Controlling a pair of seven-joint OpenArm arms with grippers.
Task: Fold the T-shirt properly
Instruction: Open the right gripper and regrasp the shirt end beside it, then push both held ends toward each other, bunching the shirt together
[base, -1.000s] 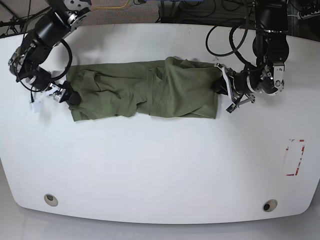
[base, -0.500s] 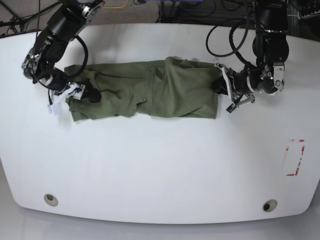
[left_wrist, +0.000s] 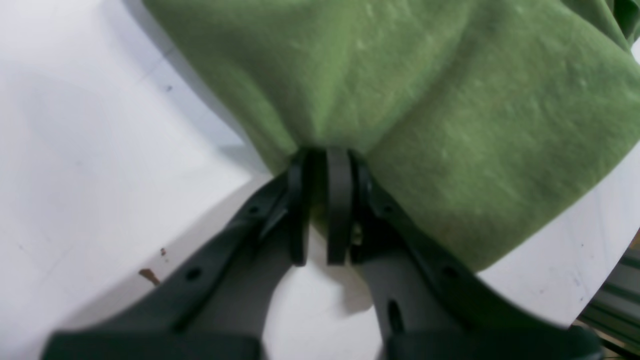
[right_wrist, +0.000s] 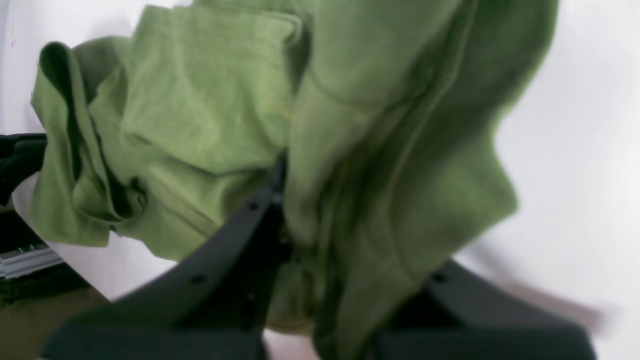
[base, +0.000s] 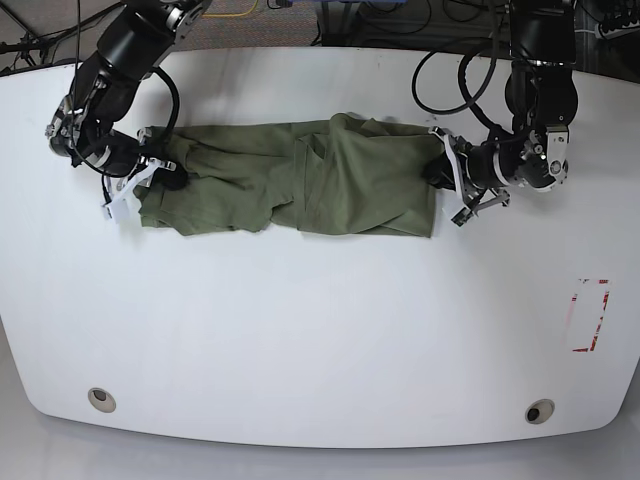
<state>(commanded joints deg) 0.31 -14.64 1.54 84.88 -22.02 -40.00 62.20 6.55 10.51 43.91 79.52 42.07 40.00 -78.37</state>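
Note:
The olive-green T-shirt (base: 300, 180) lies in a long folded band across the far half of the white table (base: 320, 330). My left gripper (base: 442, 175) is at the band's right end and is shut on the T-shirt's edge; in the left wrist view (left_wrist: 322, 165) its jaws pinch the green cloth (left_wrist: 425, 100). My right gripper (base: 165, 178) is at the band's left end and is shut on the T-shirt; in the right wrist view the cloth (right_wrist: 350, 150) bunches over the fingers (right_wrist: 240, 240) and hides the tips.
A red-and-white marker (base: 590, 315) lies near the table's right edge. Two round holes (base: 100, 399) (base: 539, 411) sit near the front edge. Cables (base: 460, 80) hang at the back right. A small brown stain (left_wrist: 149, 275) marks the table by the left gripper.
My right gripper has moved right and slightly up with the shirt's left end, lifting and bunching that end inward. The left arm has not moved.

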